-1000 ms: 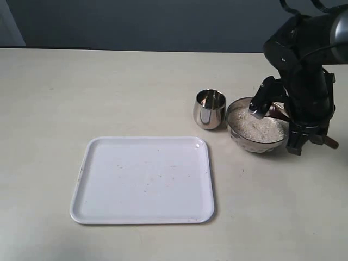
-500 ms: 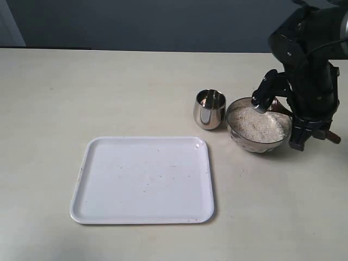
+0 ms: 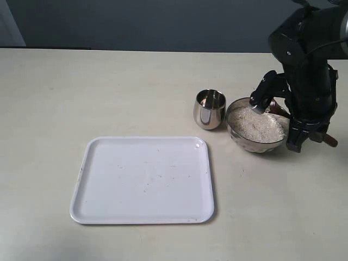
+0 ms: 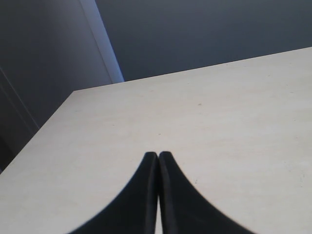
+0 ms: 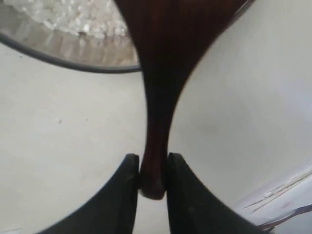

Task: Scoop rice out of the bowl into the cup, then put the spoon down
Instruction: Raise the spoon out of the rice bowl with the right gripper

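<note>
The steel bowl (image 3: 242,138) holds a mound of white rice (image 3: 254,125) and stands just right of the small steel cup (image 3: 209,109). My right gripper (image 3: 315,137) is to the right of the bowl, shut on the end of the dark reddish-brown spoon (image 3: 278,109). In the right wrist view the spoon (image 5: 161,73) runs from the gripper (image 5: 152,161) over the bowl rim (image 5: 73,63), beside the rice (image 5: 73,14). The scoop's inside is hidden. My left gripper (image 4: 157,155) is shut on nothing over bare table and does not show in the exterior view.
A white tray (image 3: 81,174) lies left of and nearer the front than the cup. The right arm (image 3: 304,65) looms over the bowl's right side. The tabletop (image 3: 109,92) stretches pale beige to the left and back.
The right arm has risen a little and shifted slightly right with the spoon, then eased back down. Bowl, cup and tray have not moved.
</note>
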`<state>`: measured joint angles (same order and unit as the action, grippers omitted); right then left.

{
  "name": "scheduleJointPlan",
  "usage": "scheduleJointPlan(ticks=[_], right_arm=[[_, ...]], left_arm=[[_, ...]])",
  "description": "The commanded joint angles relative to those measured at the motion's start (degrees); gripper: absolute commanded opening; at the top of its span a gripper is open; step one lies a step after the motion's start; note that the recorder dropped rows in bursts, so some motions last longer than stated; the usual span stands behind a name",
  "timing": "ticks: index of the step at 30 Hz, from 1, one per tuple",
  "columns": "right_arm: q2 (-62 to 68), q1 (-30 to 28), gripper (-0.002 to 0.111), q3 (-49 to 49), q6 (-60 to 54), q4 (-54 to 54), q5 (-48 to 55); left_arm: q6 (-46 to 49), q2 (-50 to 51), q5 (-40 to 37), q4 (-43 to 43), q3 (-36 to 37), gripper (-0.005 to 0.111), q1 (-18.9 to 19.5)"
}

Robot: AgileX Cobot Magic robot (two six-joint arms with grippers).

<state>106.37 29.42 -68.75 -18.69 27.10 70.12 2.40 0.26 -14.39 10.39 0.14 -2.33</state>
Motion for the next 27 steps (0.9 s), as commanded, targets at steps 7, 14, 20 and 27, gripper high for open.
scheduleJointPlan(ticks=[7, 14, 20, 27], right_arm=[[-0.53, -0.28, -0.001, -0.62, -0.18, -0.02, -0.16], [1.99, -0.28, -0.001, -7.3, -0.06, -0.85, -0.16], [4.01, -0.28, -0.001, -8.22, 0.06, -2.42, -0.16], [4.13, -0.28, -0.001, -10.5, 0.15, -2.66, -0.16]], left_arm=[[-0.36, -0.26, 0.67, -0.21, -0.14, 0.001, -0.13], [-0.36, -0.26, 0.67, -0.21, -0.14, 0.001, -0.13], [-0.36, -0.26, 0.67, -0.21, -0.14, 0.001, -0.13], [-0.36, -0.26, 0.67, -0.21, -0.14, 0.001, -0.13]])
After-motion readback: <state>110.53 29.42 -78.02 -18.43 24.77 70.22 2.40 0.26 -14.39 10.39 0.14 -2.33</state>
